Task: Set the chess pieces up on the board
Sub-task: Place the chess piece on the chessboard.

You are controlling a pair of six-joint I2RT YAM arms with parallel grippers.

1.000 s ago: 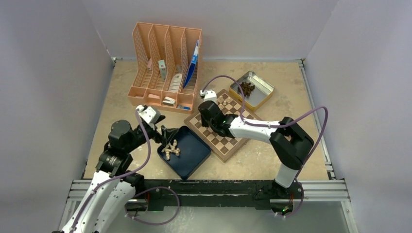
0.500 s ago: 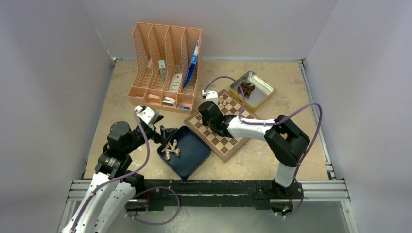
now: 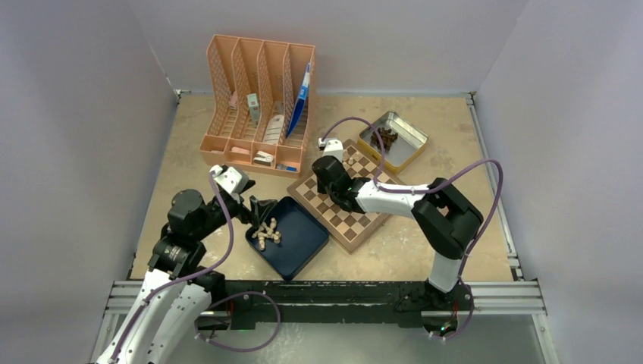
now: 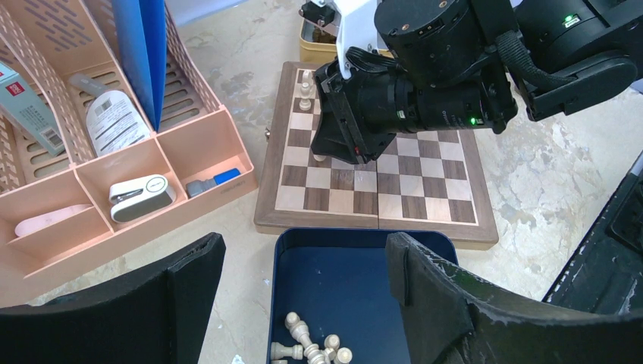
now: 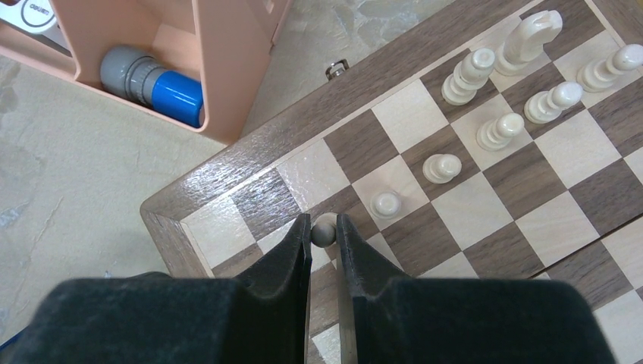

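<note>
A pale pawn is pinched between the tips of my right pincer, closed tight on it, over a square near the chessboard corner. Several more pale pieces stand further in on the board. My left pincer hangs wide open, holding nothing, over the dark blue tray of loose pieces beside the board.

I'm looking down on a beige, marbled counter. Four things lie directly on it: a peach file organizer at the far left, the wooden board set cornerwise near the middle, a dark blue tray just beside the board's near-left edge, and an open metal tin by its far corner
</note>
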